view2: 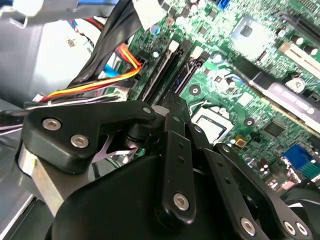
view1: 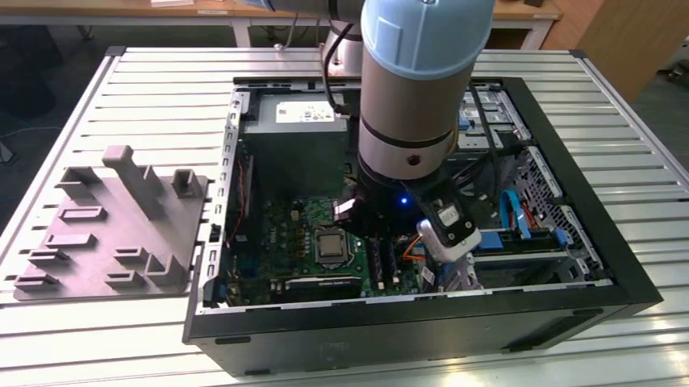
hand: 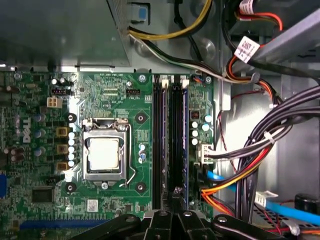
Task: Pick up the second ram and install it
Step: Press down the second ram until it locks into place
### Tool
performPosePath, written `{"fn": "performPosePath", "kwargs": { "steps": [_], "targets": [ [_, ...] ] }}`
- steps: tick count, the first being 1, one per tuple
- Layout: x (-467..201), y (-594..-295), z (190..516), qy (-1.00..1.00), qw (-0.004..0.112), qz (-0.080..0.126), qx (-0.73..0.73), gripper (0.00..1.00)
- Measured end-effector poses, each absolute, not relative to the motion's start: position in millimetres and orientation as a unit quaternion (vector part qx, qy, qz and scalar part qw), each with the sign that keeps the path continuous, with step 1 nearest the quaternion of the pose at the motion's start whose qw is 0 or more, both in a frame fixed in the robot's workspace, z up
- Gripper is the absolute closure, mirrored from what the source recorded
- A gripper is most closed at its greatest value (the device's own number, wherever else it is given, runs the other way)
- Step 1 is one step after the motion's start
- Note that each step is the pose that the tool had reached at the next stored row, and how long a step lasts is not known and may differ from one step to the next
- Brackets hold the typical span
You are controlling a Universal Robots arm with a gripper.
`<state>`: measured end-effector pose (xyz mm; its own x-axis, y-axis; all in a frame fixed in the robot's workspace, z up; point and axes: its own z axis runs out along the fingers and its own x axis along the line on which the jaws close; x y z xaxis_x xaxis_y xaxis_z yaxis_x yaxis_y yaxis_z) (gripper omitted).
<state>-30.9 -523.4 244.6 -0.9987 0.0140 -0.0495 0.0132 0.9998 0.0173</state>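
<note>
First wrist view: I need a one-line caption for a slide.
Gripper poised over the motherboard's memory slots, beside the CPU socket.

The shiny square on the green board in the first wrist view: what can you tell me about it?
The shiny square looks like a bare processor: a flat, pale, matte metal plate lying level in its socket. A darker metal frame clamps its edges, and a thin wire lever curves along one side. It sits on the green board, apart from the long black slots beside it. Nothing covers it, and only the frame touches it.
</note>
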Motion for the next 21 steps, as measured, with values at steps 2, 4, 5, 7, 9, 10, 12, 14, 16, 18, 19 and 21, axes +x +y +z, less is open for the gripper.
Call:
{"fn": "performPosePath", "kwargs": {
  "steps": [2,4,5,7,9,10,12,14,16,18,19,21],
  "targets": [
    [-31,-525,244,1.000,0.025,0.008,0.007,0.90],
    [-31,-527,244,1.000,0.025,0.008,0.007,0.90],
    [-31,-528,243,1.000,0.025,0.008,0.007,0.90],
    [-31,-529,242,1.000,0.025,0.009,0.007,0.90],
    [-31,-529,239,1.000,0.025,0.009,0.007,0.90],
    [-31,-529,238,1.000,0.025,0.008,0.007,0.90],
    [-31,-529,235,1.000,0.025,0.008,0.007,0.90],
    [-31,-530,234,1.000,0.025,0.008,0.007,0.90],
    [-31,-529,232,1.000,0.025,0.009,0.007,0.90],
    [-31,-529,229,1.000,0.025,0.008,0.007,0.90],
    [-31,-529,227,1.000,0.025,0.009,0.007,0.90],
    [-31,-530,226,1.000,0.025,0.008,0.007,0.90]
  ]
}}
